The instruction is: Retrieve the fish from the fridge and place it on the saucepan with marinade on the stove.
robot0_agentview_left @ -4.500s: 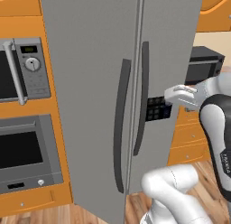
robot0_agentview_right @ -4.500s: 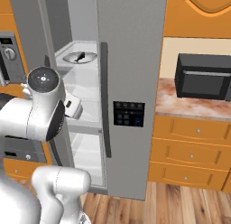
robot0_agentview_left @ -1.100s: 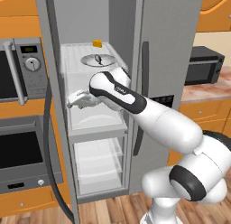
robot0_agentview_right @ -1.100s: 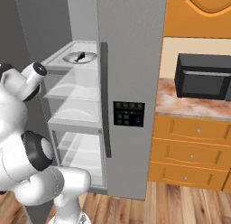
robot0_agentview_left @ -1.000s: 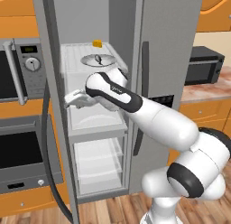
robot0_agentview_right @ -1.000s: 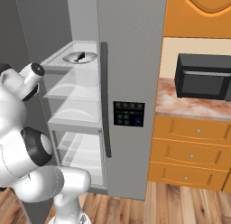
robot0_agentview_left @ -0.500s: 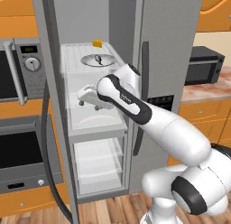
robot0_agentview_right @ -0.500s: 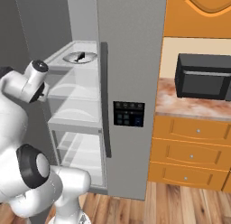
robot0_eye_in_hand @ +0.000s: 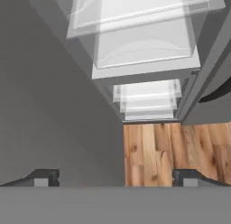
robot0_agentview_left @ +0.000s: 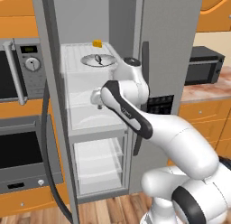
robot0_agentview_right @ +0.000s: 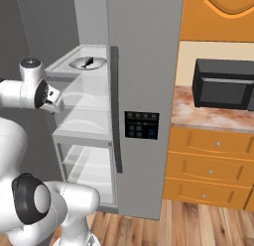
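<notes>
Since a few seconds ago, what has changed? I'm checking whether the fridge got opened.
The fridge's left door has swung open, baring white shelves and a plate on the top one. The arm moved from the dispenser panel to in front of the open compartment; its gripper is open and empty. The right door stayed closed, the microwave unmoved.

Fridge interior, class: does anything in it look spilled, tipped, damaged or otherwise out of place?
Nothing stands out. The fridge has its left door swung open, its white shelves level and clean; a plate sits flat on the top shelf.
</notes>
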